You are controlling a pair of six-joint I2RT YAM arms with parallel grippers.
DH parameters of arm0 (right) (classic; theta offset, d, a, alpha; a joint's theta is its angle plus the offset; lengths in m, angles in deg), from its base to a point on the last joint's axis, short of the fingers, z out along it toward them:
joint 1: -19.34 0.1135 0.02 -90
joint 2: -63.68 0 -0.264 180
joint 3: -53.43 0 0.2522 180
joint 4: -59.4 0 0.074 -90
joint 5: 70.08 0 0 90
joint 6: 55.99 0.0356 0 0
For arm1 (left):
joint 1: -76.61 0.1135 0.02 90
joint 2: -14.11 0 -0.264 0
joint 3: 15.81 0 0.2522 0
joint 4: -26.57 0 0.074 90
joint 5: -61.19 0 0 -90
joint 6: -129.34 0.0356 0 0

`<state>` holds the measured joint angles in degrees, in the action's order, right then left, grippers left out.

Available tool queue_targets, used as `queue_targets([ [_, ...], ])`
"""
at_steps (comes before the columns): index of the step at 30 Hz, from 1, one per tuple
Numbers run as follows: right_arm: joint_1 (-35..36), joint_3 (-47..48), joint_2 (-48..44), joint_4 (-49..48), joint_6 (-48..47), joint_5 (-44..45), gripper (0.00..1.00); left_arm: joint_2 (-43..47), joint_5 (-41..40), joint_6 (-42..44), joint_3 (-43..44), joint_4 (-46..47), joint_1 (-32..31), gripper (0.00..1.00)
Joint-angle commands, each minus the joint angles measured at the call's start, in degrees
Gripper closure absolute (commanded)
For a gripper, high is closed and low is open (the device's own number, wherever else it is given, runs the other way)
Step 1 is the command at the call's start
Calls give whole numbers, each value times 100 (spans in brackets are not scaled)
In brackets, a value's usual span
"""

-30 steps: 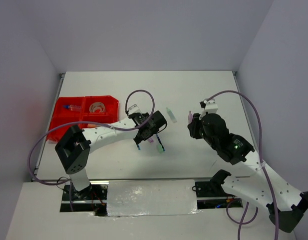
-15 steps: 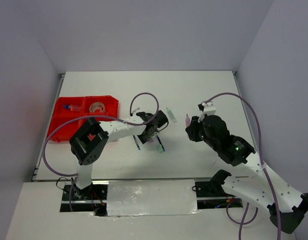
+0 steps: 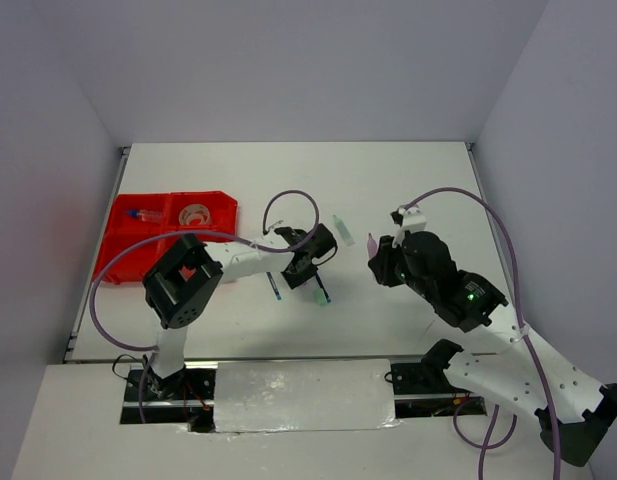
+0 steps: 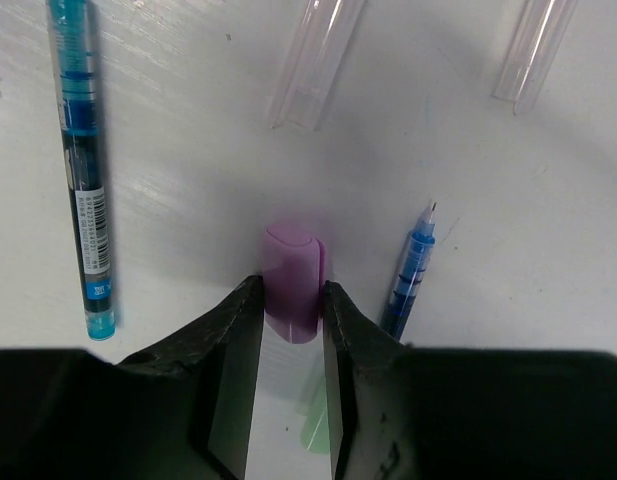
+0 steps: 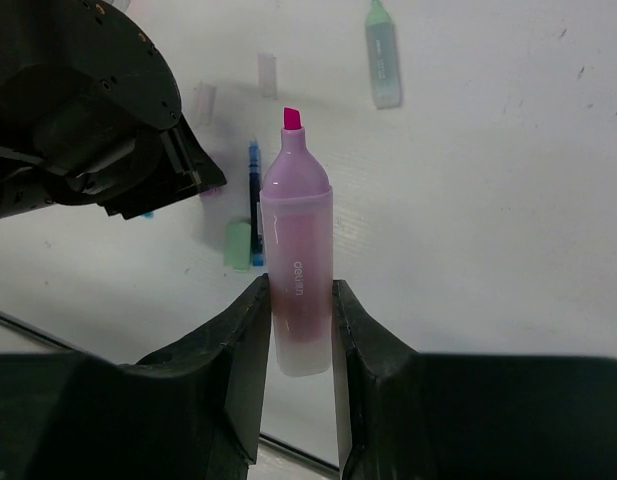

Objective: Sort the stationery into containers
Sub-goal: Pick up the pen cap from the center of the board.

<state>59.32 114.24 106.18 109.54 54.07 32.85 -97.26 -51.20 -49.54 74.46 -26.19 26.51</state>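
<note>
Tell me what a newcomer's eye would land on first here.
The bright red plastic tray at the white table's left edge stands out. Right of centre, the right gripper is clamped on an uncapped pink marker. Mid-table, the left gripper pinches a small purple cap lying between thin blue pens.

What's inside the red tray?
A tape roll and a blue pen, in separate far compartments of the tray. The left arm covers part of the near compartments.
</note>
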Motion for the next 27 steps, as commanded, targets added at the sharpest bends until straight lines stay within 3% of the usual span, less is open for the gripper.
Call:
queue_targets([
  [1, 44, -55, -23, -254, -63, -80, 100, -25, 156, 37, -224, 50, 53, 63],
  [5, 62, -90, -14, -281, -80, -167, 100, -34, 253, 108, -365, 165, 97, 63],
  [8, 53, -134, -40, -359, -107, -238, 100, 45, 349, 204, -549, 358, 124, 95],
  [9, 53, -152, -58, -395, -116, -290, 100, 159, 350, 239, -593, 393, 133, 100],
  [13, 53, -354, -285, -675, -238, -650, 100, 686, 165, 424, -637, 411, 124, 100],
  [16, 62, -905, -557, -1184, -283, -1396, 100, 1581, 60, 880, -961, 1042, 80, 100],
  [20, 123, -2039, -1059, -3200, 401, -2820, 100, 3370, 7, 1880, -2048, 2771, -17, 100],
  [21, 158, -2268, -1138, -3564, 864, -2935, 100, 3672, 76, 2075, -2287, 3680, -25, 100],
  [24, 420, -2665, -1174, -4393, 1499, -2797, 100, 4655, 507, 2936, -3158, 5684, -52, 100],
  [27, 798, -2491, -859, -4596, 1711, -2533, 100, 5291, 779, 3561, -3677, 6561, -122, 100],
])
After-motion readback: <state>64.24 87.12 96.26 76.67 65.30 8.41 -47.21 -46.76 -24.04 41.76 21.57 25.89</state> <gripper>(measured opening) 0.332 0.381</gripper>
